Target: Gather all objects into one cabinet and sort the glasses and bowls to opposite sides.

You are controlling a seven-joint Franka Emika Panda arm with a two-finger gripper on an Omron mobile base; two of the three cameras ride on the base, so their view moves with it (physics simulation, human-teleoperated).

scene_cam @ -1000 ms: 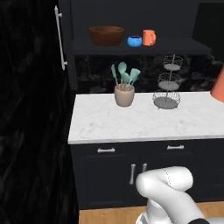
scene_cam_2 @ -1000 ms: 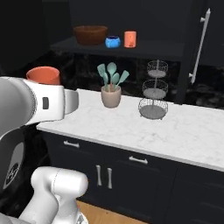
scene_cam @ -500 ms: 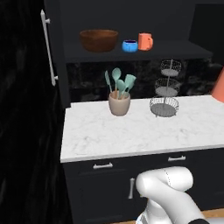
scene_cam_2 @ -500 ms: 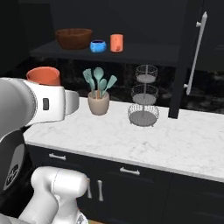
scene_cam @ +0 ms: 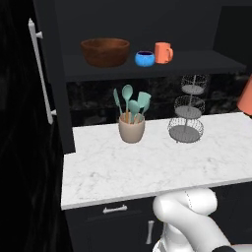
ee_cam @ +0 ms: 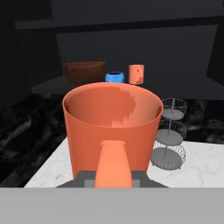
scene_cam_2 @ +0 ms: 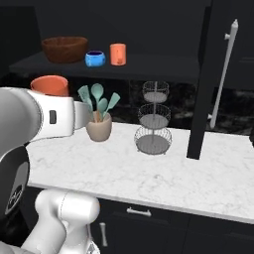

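Shelf [scene_cam: 197,61] contents are shown plainly in the left base view: the brown wooden bowl [scene_cam: 105,51] at the left, the small blue bowl [scene_cam: 145,58] beside it, and an orange mug [scene_cam: 163,52] just to the right of that, all inside the open black cabinet, whose door [scene_cam: 47,74] with its white bar handle [scene_cam: 42,78] stands swung out at the left. Compared with a second ago, the whole scene is seen shifted to the left and larger, which is read as the base having driven, not as any movement of the things; the beige utensil pot [scene_cam: 131,129] and the wire basket stand [scene_cam: 187,110] are left standing on the marble surface [scene_cam: 147,167]. An orange shape [scene_cam: 246,96] is cut by the right edge, probably the second mug. In the right base view, the second mug [scene_cam_2: 49,85] is seen carried above the white forearm, to the left of the pot and lower than the shelf, with the right-hand door [scene_cam_2: 208,79] open. In the hand view, this carried mug [ee_cam: 111,127] is seen upright and close, its handle [ee_cam: 113,164] turned toward the camera; the fingers are hidden by it and are judged to be closed on the handle. From this, three objects are judged to be gathered already and the last to be on its way; a place beside the shelved mug, away from the bowls, would be called for.
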